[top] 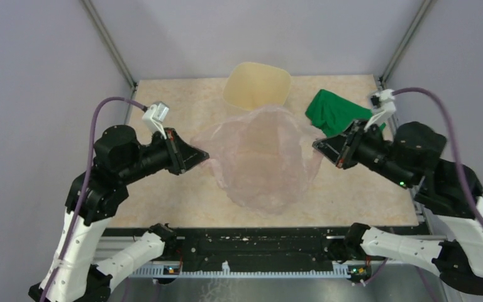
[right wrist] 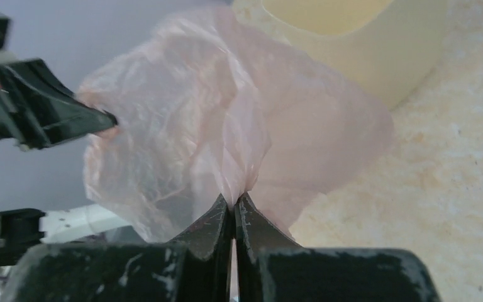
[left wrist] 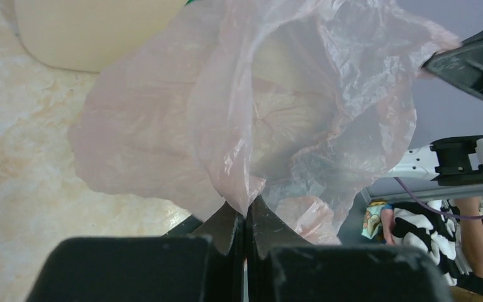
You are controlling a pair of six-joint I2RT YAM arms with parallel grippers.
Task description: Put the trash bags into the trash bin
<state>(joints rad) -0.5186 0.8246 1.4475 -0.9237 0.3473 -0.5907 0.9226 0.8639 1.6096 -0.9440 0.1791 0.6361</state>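
Nearest, the left fingers are pinched shut on one edge of the trash bag, and the right fingers are clamped on the opposite edge. The pale-pink film hangs spread open between them over the tabletop. Just behind the bag the cream trash bin stands upright, its near wall partly veiled by the film. Right of the bin, a crumpled green cloth lies near the far edge.
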